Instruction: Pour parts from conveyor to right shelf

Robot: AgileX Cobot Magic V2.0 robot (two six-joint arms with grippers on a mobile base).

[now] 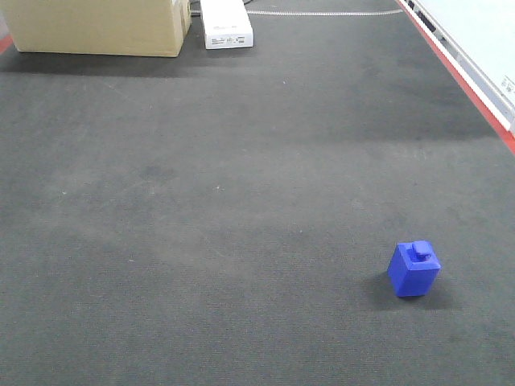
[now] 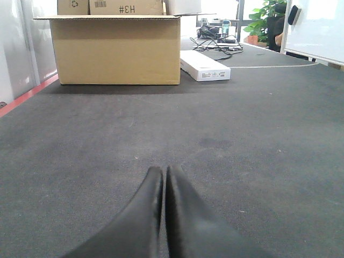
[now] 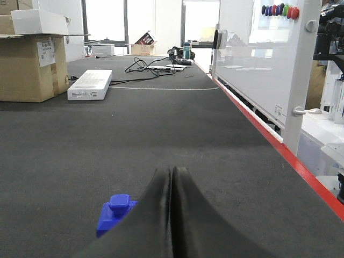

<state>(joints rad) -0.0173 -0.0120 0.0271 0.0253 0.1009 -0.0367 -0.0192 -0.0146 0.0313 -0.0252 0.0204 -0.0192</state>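
Blue block (image 1: 414, 268) sits at the lower right of the front view, alone on the dark belt (image 1: 241, 201). It has a small square knob on top. A brown box (image 1: 100, 26) is at the upper left, and a flat white box (image 1: 225, 22) lies just beside it. A red edge runs down the upper right. No shelf shows in any view.

Next is the left wrist view. Two black fingers (image 2: 141, 215) of the left gripper (image 2: 164, 174) fill the bottom middle. They are pressed together with nothing between them. The brown box (image 2: 115, 49) stands at the upper left. Another box on top of it reads "#3H". That is written the wrong way round. The white box (image 2: 205, 65) has small print I cannot read.

Last is the right wrist view. The right gripper (image 3: 172, 174) is at the bottom middle, also pressed closed and holding nothing. The block (image 3: 114, 214) is at the lower left, just beside the fingers. They do not touch. A white board (image 3: 258, 59) with colored magnets stands at the upper right. The box label at the upper left is too small to read.

I think the job has hardly begun. The block is still on the belt. The right gripper is nearest, so it should open, move over the block, and close on it.
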